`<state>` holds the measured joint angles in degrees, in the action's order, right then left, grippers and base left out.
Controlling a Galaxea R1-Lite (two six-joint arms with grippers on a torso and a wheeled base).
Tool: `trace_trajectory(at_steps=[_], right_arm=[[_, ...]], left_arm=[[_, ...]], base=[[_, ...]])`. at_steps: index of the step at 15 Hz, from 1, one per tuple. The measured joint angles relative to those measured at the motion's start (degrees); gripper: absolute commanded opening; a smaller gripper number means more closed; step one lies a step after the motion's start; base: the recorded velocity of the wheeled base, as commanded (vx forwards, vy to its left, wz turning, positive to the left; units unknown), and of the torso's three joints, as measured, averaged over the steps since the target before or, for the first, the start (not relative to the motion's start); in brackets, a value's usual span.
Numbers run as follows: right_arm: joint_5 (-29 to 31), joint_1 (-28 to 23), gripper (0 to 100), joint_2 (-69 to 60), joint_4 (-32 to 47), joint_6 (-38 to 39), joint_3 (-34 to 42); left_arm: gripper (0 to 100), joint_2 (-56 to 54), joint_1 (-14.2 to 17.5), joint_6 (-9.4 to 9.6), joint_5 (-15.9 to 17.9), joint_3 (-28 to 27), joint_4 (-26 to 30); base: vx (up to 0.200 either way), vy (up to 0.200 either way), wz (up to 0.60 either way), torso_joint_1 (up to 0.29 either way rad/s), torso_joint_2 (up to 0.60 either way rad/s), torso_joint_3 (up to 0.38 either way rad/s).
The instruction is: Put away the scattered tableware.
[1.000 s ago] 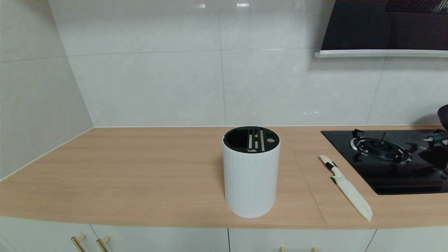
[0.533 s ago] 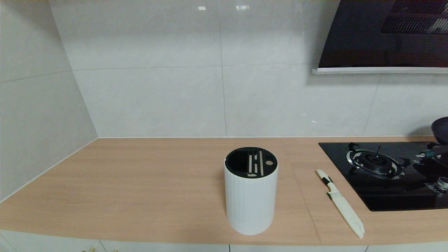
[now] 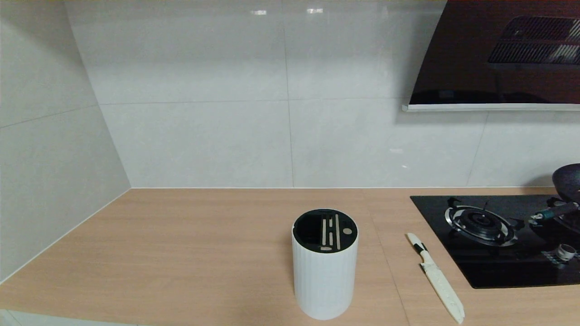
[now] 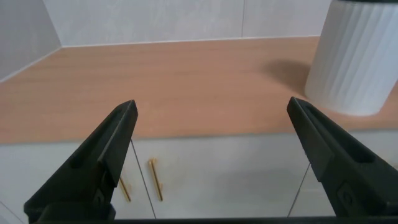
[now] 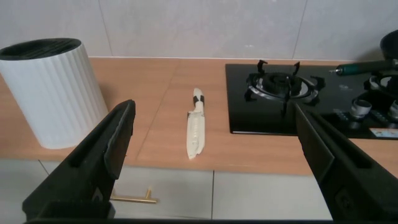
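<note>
White knife holder [image 3: 324,271] upright, slots empty; knife [image 3: 435,277] flat on the counter [image 3: 204,253] beside it. Left gripper [image 4: 211,155] and right gripper [image 5: 211,155] spread wide, holding nothing.

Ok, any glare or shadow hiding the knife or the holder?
Head view: glints high on the wall tiles, knife and holder evenly lit. Left wrist view: holder throws a soft shadow on the counter. Right wrist view: knife free of glare.

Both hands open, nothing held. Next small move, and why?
Probably ease the right hand forward and down over the white speckled knife with the black-banded handle. It lies flat on the wooden countertop between the white ribbed cylindrical holder and the black gas hob, on the right arm's side, and that hand is open, facing it.
</note>
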<state>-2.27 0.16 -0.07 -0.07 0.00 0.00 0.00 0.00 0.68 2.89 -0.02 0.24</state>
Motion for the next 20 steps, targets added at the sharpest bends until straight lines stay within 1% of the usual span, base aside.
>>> trace_trajectory(at_steps=[12, 13, 15, 17, 20], right_arm=[[-0.4, 0.0, 100, 0.0, -0.6, -0.1, -0.5], [-1.1, 0.0, 100, 0.0, -1.5, 1.1, -2.1], [-4.5, 0.1, 100, 0.6, -0.5, 3.4, -6.4], [-5.9, 0.4, 100, 3.2, 0.9, 3.5, -9.3], [-7.0, 0.6, 100, 14.3, 1.5, 2.6, -14.0]], left_arm=[[100, 0.0, 0.0, 0.02, 0.0, 0.0, 0.0], [100, 0.0, 0.0, 0.02, 0.0, 0.0, 0.0], [100, 0.0, 0.0, 0.02, 0.0, 0.0, 0.0], [100, 0.0, 0.0, 0.0, 0.0, 0.0, 0.0], [100, 0.0, 0.0, 0.0, 0.0, 0.0, 0.0]], base=[[0.0, 0.0, 0.0, 0.0, 0.0, 0.0], [0.0, 0.0, 0.0, 0.0, 0.0, 0.0], [0.0, 0.0, 0.0, 0.0, 0.0, 0.0], [0.0, 0.0, 0.0, 0.0, 0.0, 0.0], [0.0, 0.0, 0.0, 0.0, 0.0, 0.0]])
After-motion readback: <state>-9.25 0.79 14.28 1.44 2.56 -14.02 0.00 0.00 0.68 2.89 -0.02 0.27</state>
